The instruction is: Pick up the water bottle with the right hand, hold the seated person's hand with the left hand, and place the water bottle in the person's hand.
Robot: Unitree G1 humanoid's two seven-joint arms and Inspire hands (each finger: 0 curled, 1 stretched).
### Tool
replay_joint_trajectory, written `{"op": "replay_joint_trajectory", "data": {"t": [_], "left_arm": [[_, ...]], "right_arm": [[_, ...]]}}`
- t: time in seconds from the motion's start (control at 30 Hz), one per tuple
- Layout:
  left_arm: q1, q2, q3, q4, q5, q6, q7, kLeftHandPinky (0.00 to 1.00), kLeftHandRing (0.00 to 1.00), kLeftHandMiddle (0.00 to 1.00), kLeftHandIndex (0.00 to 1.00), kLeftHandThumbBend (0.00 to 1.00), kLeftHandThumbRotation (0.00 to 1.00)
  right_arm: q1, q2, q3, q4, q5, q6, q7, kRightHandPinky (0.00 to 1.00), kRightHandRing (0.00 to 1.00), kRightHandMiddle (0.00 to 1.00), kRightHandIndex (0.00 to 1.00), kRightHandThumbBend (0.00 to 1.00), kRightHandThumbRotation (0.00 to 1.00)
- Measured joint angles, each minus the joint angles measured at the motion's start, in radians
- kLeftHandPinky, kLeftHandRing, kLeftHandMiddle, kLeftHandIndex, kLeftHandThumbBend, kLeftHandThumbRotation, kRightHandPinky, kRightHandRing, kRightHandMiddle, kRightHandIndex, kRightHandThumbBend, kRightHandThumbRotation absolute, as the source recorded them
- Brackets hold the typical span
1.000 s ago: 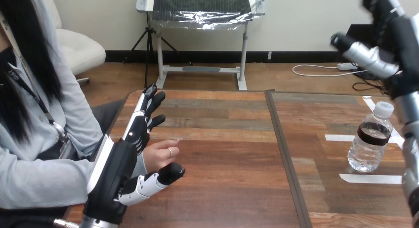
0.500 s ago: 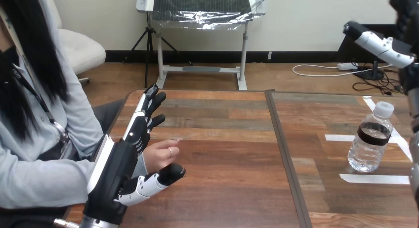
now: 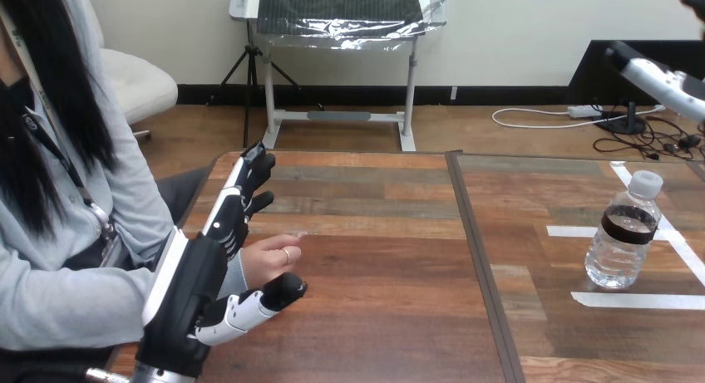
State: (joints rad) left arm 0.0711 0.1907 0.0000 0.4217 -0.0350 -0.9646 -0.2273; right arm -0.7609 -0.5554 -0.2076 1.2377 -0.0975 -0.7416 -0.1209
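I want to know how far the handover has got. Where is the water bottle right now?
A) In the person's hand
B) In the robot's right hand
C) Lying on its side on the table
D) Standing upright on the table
D: the water bottle stands upright on the table, cap on, among the white tape strips, with no hand touching it.

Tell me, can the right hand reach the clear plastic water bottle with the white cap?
Probably yes: the water bottle stands alone on the wooden table, nothing between it and the raised right hand.
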Motion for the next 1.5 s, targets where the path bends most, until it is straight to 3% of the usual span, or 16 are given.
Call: {"op": "replay_joint_trajectory", "data": {"t": [0.37,0.77,1.1,1.5], "left_arm": [[0.002,0.000,0.013,0.000,0.000,-0.009,0.000,0.87,0.93,0.96,0.97,1.00,0.71],[0.011,0.000,0.014,0.000,-0.008,-0.011,-0.005,0.87,0.93,0.95,0.96,1.00,0.70],[0.021,0.000,0.014,0.000,-0.025,-0.012,-0.019,0.87,0.93,0.95,0.97,1.00,0.69],[0.037,0.000,0.014,-0.003,-0.046,-0.012,-0.034,0.90,0.94,0.95,0.96,1.00,0.67]], "right_arm": [[0.000,-0.027,0.012,0.038,-0.045,0.090,-0.085,0.86,0.89,0.86,0.94,1.00,0.41],[0.000,-0.044,0.037,0.059,-0.087,0.179,-0.107,0.83,0.85,0.83,0.92,1.00,0.44],[0.001,-0.038,0.049,0.075,-0.093,0.244,-0.079,0.76,0.85,0.84,0.91,0.99,0.37],[0.002,-0.025,0.040,0.087,-0.055,0.343,0.001,0.82,0.89,0.88,0.94,0.94,0.38]]}}
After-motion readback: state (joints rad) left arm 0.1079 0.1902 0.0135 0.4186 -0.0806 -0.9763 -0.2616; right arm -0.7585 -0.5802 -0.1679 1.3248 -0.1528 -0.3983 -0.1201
